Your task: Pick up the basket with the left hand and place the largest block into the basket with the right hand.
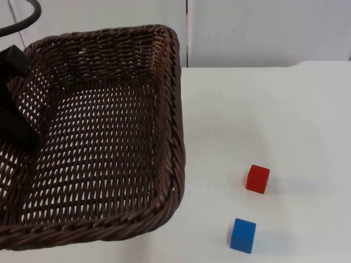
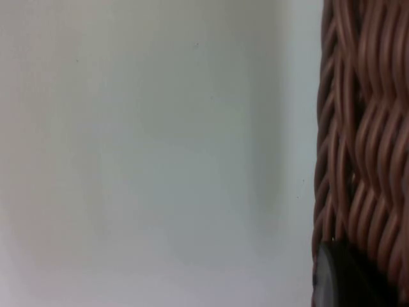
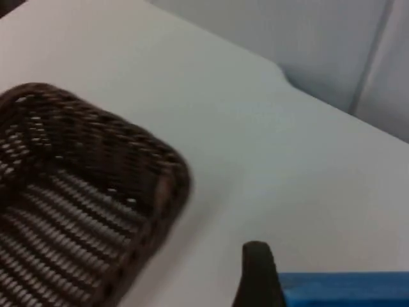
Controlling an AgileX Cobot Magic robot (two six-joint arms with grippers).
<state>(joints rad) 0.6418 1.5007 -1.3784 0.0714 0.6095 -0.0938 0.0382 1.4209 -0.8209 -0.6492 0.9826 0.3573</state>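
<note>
Here the left gripper is clamped on the left wall of the brown wicker basket, which is raised and tilted over the left half of the white table. The left wrist view has the weave pressed against a black fingertip. In the right wrist view a blue block lies right beside a black fingertip; whether those fingers grip it cannot be told. Another blue block and a red block rest on the table, near each other, right of the basket.
</note>
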